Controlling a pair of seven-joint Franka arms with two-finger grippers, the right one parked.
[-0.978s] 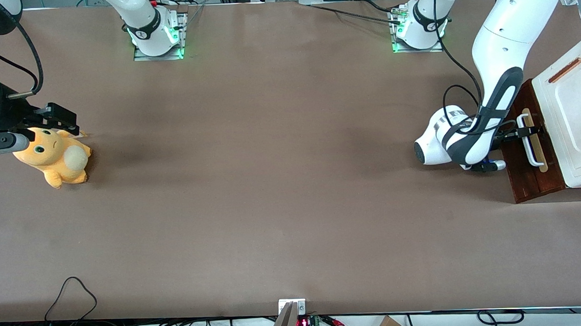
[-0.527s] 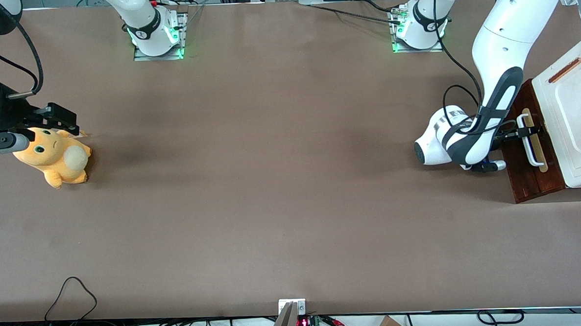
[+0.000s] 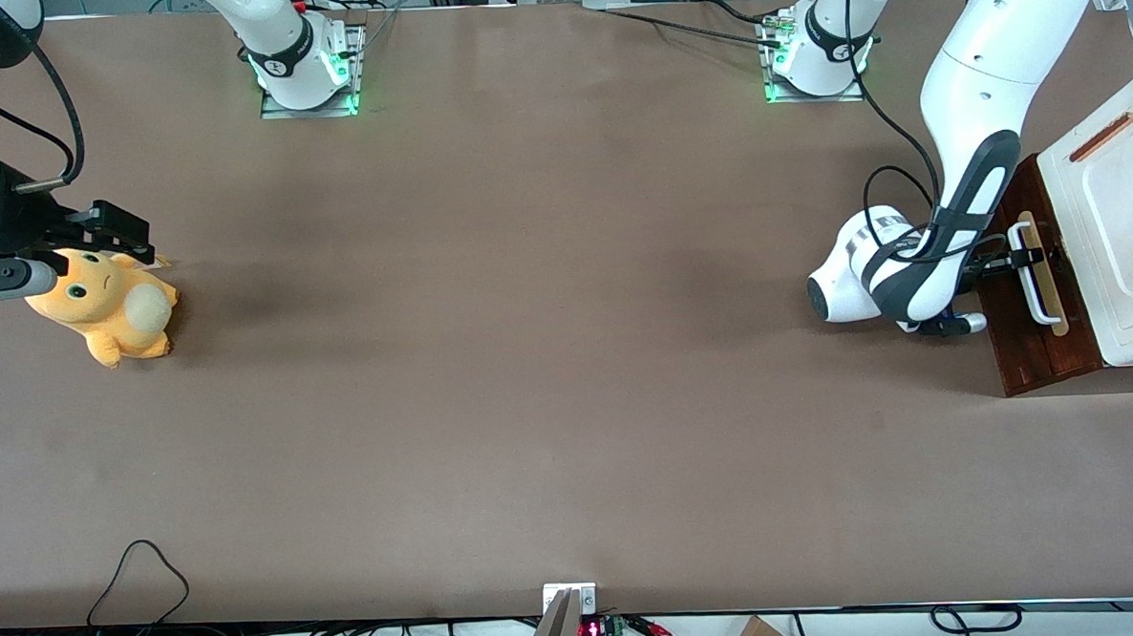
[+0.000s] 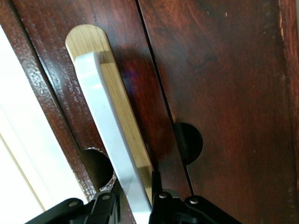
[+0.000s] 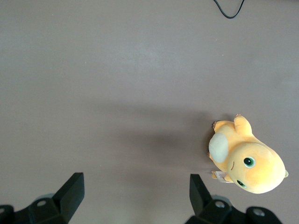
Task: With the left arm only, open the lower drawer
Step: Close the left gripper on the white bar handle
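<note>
The lower drawer [image 3: 1077, 348] [image 4: 79, 11] shows as a dark reddish-brown wooden front under the white cabinet top, toward the working arm's end of the table. None of its pale inside shows. Its white loop handle [image 3: 1040, 303] [image 4: 103, 112] runs along a pale wood strip [image 4: 125, 116]. My left arm [image 3: 971, 176] reaches down in front of the drawer, and its black gripper [image 3: 1030, 260] [image 4: 132, 193] is closing on the handle. One finger [image 4: 157, 185] stands on each side of the white bar.
The white moulded cabinet top [image 3: 1122, 236] with its orange-brown slot [image 3: 1104, 137] overhangs the drawer front. A seam and round finger notches [image 4: 189, 144] mark the neighbouring dark panel. An orange plush toy [image 3: 107, 305] [image 5: 245, 161] lies toward the parked arm's end. A black cable [image 3: 138, 576] loops at the table's near edge.
</note>
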